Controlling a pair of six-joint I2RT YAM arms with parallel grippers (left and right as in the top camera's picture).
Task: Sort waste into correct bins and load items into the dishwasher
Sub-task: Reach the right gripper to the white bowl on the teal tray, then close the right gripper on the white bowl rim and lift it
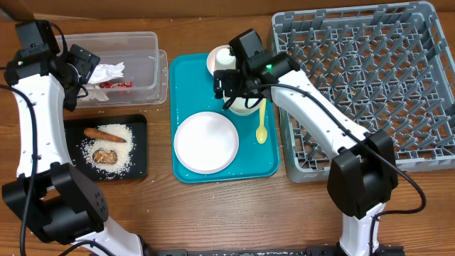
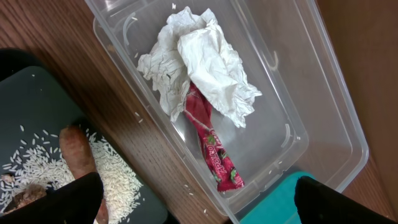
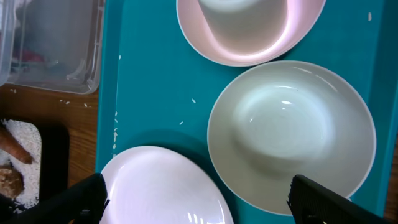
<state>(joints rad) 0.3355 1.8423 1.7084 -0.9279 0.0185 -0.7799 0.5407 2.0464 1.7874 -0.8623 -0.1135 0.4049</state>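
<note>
Overhead first: left claw [image 1: 79,62] hangs over the left end of the tub [image 1: 142,50]. The napkin [image 1: 106,71] and wrapper [image 1: 117,84] lie inside the tub. The black tray [image 1: 138,165], just in front of the tub, holds the carrot [image 1: 104,133], lump [image 1: 105,156] and rice [image 1: 122,146]. The teal tray [image 1: 188,71] sits between the tub and the rack [image 1: 362,78]. On it are the plate [image 1: 206,142], the bowl [image 1: 245,109] partly under my right claw [image 1: 231,85], the pink dish [image 1: 212,62] with the cup [image 1: 225,58] in it, and the spoon [image 1: 261,124] by the right edge.

Left wrist: my fingers are spread wide with nothing between them, above the tub's near rim. The napkin is crumpled and covers the wrapper's upper end. The carrot lies on the rice, and the lump is half hidden by one finger. Stray grains lie on the table [image 2: 74,62] between the black tray and the tub.

Right wrist: my fingers are spread wide and pinch nothing, above the teal tray. The bowl is upright, just beside the plate. The cup is in the pink dish at the top edge. A few grains lie on the teal tray.
</note>
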